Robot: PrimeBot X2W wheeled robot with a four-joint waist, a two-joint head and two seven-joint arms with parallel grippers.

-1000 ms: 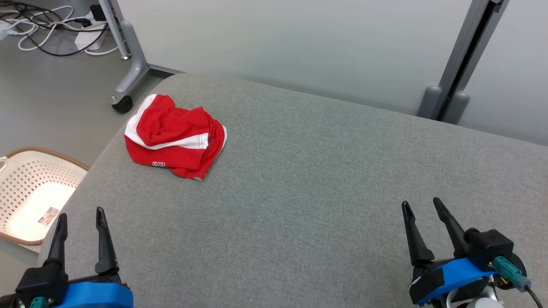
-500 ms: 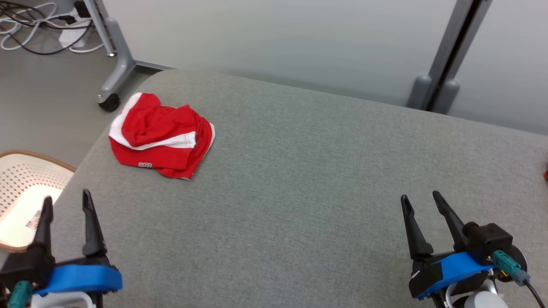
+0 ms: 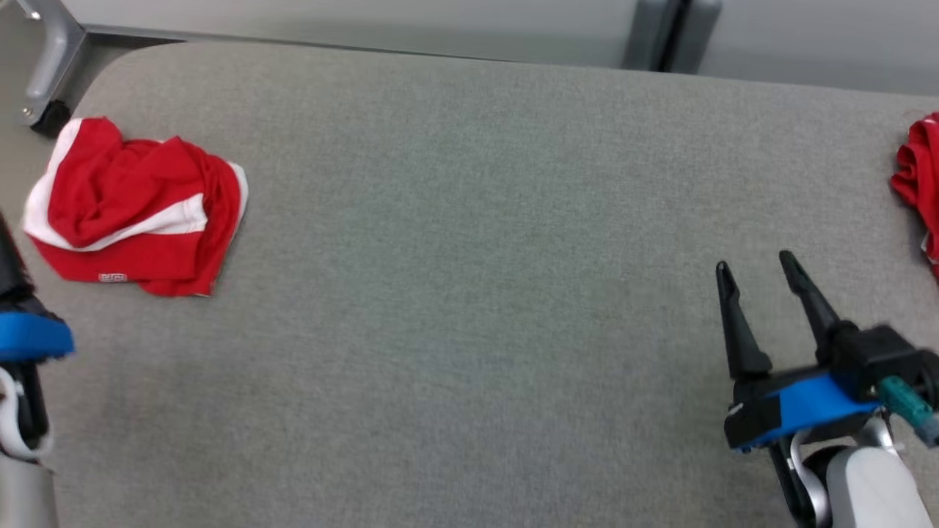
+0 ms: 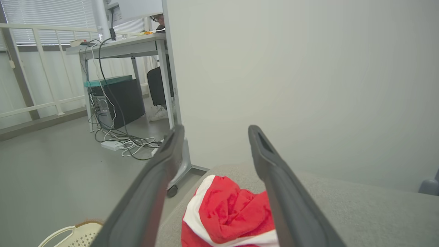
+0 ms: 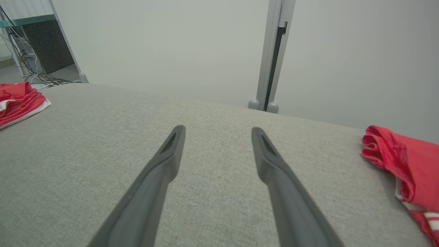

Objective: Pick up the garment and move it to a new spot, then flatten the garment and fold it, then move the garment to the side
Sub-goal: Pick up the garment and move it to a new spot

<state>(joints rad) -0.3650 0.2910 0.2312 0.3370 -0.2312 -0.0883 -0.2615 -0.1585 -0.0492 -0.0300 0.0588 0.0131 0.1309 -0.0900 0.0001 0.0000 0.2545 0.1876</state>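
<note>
We read the right gripper (image 3: 755,262) as open: its two dark fingers are spread apart with nothing between them. It is positioned over the grey upholstered surface (image 3: 469,220), at the near right. The left gripper (image 4: 216,129) also has its fingers parted and empty. In the left wrist view they frame the red-and-white garment (image 4: 226,209), which lies crumpled beyond the fingertips, clear of them, near the far left corner of the surface. In the head view we note a second red garment (image 3: 917,176), bunched at the right edge of the surface and well apart from the first. A white perforated basket (image 4: 73,236) stands on the floor beside the left corner.
</note>
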